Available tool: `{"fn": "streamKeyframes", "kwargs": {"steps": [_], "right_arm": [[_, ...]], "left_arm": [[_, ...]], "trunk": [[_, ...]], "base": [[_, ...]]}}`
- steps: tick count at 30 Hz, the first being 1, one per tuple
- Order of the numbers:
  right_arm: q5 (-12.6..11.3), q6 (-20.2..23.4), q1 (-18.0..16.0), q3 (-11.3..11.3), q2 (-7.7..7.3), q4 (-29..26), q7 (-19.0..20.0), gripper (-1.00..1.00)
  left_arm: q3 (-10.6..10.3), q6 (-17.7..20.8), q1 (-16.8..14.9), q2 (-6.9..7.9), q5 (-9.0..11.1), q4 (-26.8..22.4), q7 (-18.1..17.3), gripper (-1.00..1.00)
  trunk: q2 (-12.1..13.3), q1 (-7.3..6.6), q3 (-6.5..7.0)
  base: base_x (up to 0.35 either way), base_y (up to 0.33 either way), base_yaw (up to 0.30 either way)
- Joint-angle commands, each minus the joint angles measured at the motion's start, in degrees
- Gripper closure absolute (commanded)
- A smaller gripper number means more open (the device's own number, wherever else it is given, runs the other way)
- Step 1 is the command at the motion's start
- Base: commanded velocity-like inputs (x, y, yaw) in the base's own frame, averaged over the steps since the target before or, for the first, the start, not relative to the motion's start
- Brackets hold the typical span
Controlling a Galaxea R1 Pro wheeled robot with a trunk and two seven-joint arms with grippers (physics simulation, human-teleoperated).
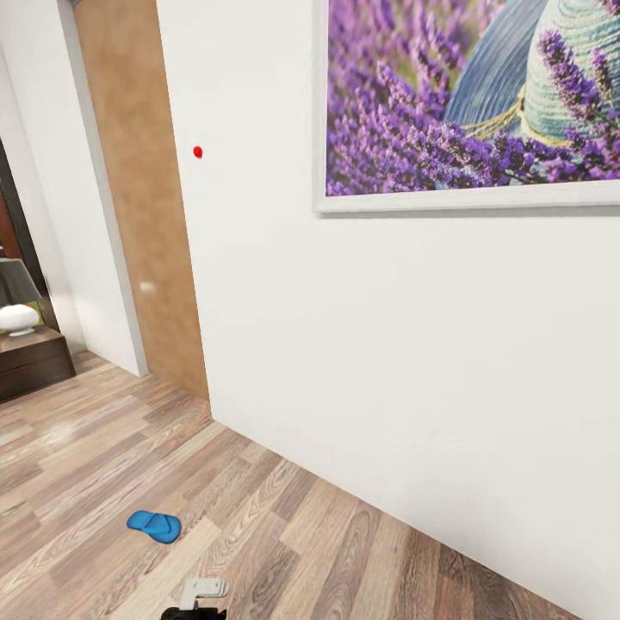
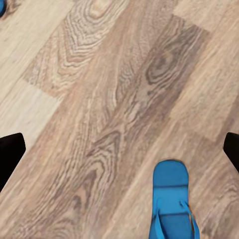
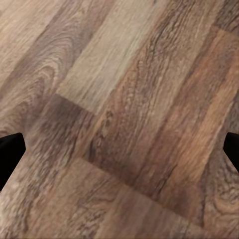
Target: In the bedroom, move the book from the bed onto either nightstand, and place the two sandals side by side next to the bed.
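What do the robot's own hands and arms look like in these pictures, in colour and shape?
In each wrist view, the fingertips of the left hand and those of the right hand are plain black, blunt wedges with no markings. The head view shows a pale grey, blocky part over a black base at the lower edge. No cables show.

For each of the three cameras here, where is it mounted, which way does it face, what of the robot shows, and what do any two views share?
Head view: on the robot's head, facing a white wall with a lavender picture, down over wood-plank floor; a blue sandal lies there, and a pale robot part shows at the bottom edge.
Left wrist view: near the left gripper, looking down at floor and a sandal; dark fingers at both edges, spread.
Right wrist view: near the right gripper, over bare planks, fingers spread.
Shared: the plank floor in all; a blue sandal in head and left wrist views.
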Motion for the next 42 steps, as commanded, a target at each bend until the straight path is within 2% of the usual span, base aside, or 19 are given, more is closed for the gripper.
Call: {"fn": "streamKeyframes", "kwargs": {"steps": [1, 17, 30, 42], "right_arm": [[-0.01, -0.09, -0.03, 0.16, 0.02, 0.01, -0.28, -1.0], [-0.06, -0.09, -0.03, 1.11, 0.01, 0.1, -0.33, -1.0], [-0.07, -0.16, -0.03, 1.44, 0.03, 0.07, -0.31, -1.0], [-0.04, -0.25, -0.03, 1.51, 0.08, -0.03, -0.36, -1.0]], "left_arm": [[-0.02, 0.28, -0.12, 0.0, -0.04, -0.06, -0.04, -1.0], [0.08, 0.5, -0.52, -0.1, -0.09, 0.14, 0.01, -1.0], [0.16, 6.49, -0.55, -0.21, 0.02, 0.08, 0.16, -1.0], [0.21, 7.94, -0.61, -0.26, 0.07, -0.02, 0.22, -1.0]], "trunk": [[-0.44, 0.21, -0.24], [-6.86, 3.73, -3.12], [-7.03, 4.06, -6.0], [-7.19, 4.37, -8.66]], "base": [[0.0, 0.0, 0.0], [0.0, 0.0, 0.0], [0.0, 0.0, 0.0], [0.0, 0.0, 0.0]]}}
